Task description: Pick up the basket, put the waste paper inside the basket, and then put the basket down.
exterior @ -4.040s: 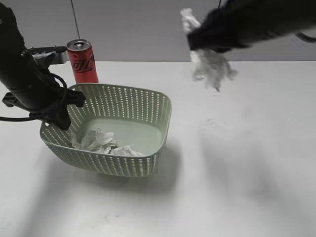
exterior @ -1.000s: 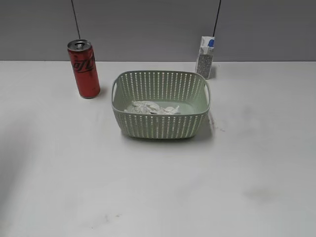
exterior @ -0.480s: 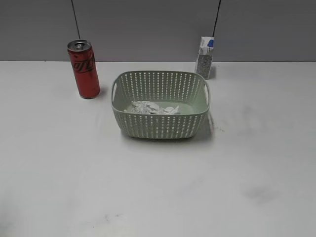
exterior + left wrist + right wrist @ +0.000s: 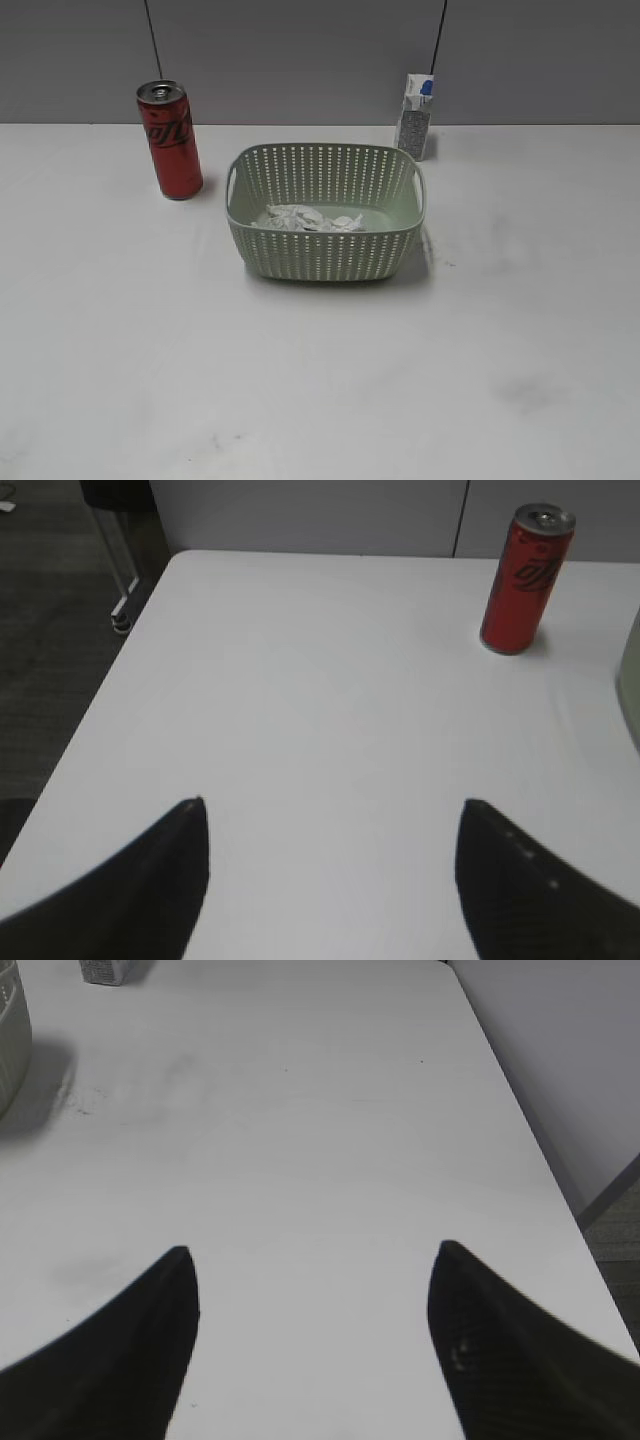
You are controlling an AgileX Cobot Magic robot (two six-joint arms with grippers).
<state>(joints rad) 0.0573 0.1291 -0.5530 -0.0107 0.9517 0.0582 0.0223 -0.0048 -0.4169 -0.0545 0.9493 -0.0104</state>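
Observation:
The pale sage-green basket stands flat on the white table near the middle. White crumpled waste paper lies inside it. A sliver of the basket shows at the right edge of the left wrist view and at the left edge of the right wrist view. My left gripper is open and empty above bare table, left of the basket. My right gripper is open and empty above bare table, right of the basket. Neither arm shows in the exterior view.
A red soda can stands upright left of the basket, also in the left wrist view. A small white-and-blue carton stands behind the basket's right corner, its base visible in the right wrist view. Table edges run left and right.
Four seconds ago the left gripper held the basket tilted and the right gripper held paper above. Now the basket sits flat with the paper inside and both arms have left the exterior view.

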